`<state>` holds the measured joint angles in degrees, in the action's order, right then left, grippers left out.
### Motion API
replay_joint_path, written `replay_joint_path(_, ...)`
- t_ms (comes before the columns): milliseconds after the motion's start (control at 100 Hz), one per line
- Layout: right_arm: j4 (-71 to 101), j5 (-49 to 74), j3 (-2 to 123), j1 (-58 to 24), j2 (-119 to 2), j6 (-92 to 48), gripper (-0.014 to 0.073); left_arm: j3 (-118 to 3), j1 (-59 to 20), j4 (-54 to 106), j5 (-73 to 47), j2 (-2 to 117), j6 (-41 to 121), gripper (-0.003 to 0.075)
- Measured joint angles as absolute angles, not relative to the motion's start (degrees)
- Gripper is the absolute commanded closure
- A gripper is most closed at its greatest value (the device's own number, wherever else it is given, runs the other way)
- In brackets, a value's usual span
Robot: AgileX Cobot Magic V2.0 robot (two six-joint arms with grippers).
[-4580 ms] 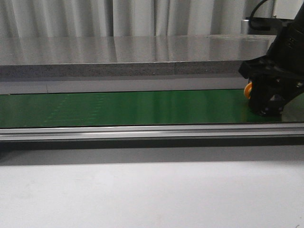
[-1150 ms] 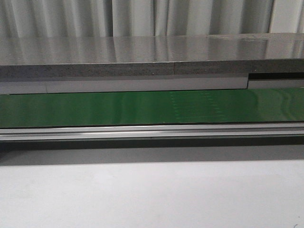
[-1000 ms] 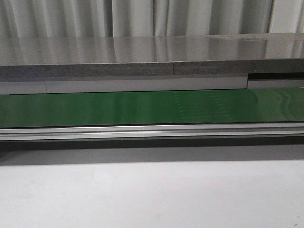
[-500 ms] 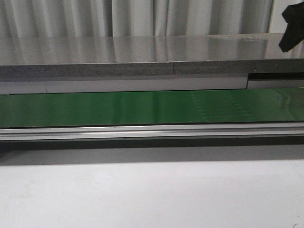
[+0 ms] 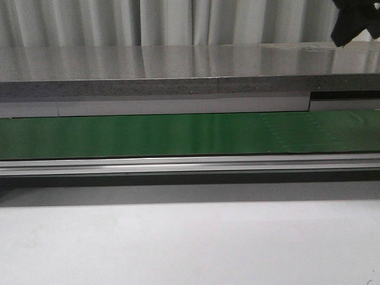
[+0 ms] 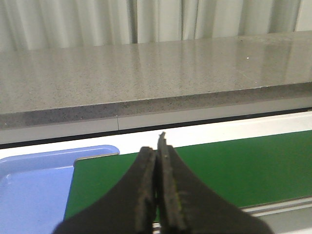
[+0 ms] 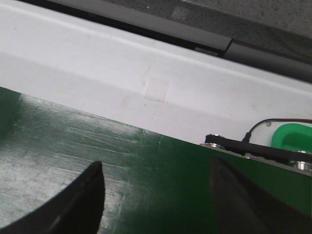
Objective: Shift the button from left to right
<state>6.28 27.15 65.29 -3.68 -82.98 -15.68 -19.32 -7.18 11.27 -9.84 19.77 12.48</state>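
Your stock reads: green conveyor belt [image 5: 178, 135] bare across mid-frame, button in no view so delivery cannot be confirmed, right gripper [image 7: 156, 195] spread wide and empty above the belt, left gripper [image 6: 157, 195] pressed closed on nothing beside the blue tray [image 6: 34, 190].

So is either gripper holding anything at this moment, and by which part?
Nothing is held. The left gripper is shut with its fingers pressed together on nothing; the right gripper is open over the green belt, with nothing between its fingers. No button is in view.
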Motion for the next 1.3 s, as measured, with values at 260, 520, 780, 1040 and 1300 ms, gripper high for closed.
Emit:
replay_joint_path(260, 6.2, 25.1, 54.7, -3.7, -69.9, -15.3, 0.0128, -19.3, -7.2, 11.3, -9.8, 19.8, 12.5, 0.074)
replay_joint_path(520, 6.2, 25.0, 43.3, -3.7, -57.1, -14.9, 0.0129, -19.3, -7.2, 11.3, -9.8, 19.8, 12.5, 0.074)
replay_joint_path(780, 7.2, 26.1, 35.3, -3.7, -43.8, -14.8, 0.0129, -19.3, -7.2, 11.3, -9.8, 19.8, 12.5, 0.074)
replay_joint_path(1040, 7.9, 29.6, 32.9, -3.7, -32.9, -14.8, 0.0163, -19.3, -7.2, 11.3, -9.8, 19.8, 12.5, 0.074)
replay_joint_path(1300, 8.0, 34.1, 32.9, -3.7, -29.8, -14.8, 0.0423, -19.3, -7.2, 11.3, -9.8, 19.8, 12.5, 0.074)
